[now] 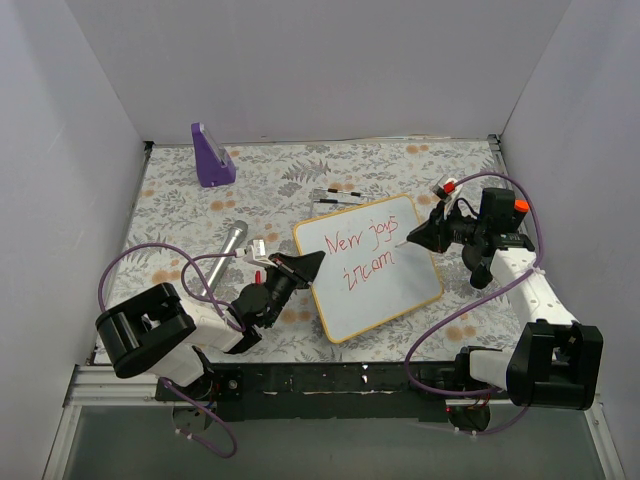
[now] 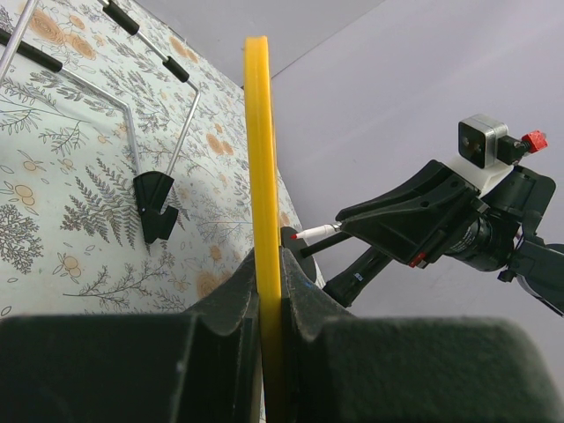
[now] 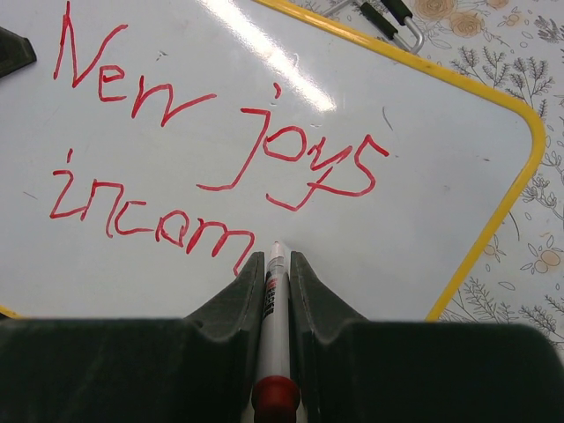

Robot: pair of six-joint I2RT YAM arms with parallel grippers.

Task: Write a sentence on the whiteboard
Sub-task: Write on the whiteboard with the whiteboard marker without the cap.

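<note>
Writing under way: the sentence [image 1: 365,253] reads "New joys incom".
Right jaws clamp the marker [image 3: 275,300], left jaws pinch the whiteboard [image 1: 385,300] edge; "ing" probably comes next.

Robotics lab test cell. Plain white partition walls [image 1: 300,60] boxed in the floral-print tabletop [image 1: 420,160]; an aluminium extrusion rail [image 1: 90,385] ran along its near edge; thick purple cables [image 1: 130,250] looped off two black-and-white robot arms [image 1: 150,335].

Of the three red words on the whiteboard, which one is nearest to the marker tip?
The unfinished lower word "incom": the marker tip sits just after its last letter, while "New" and "joys" stand in the line above.
</note>
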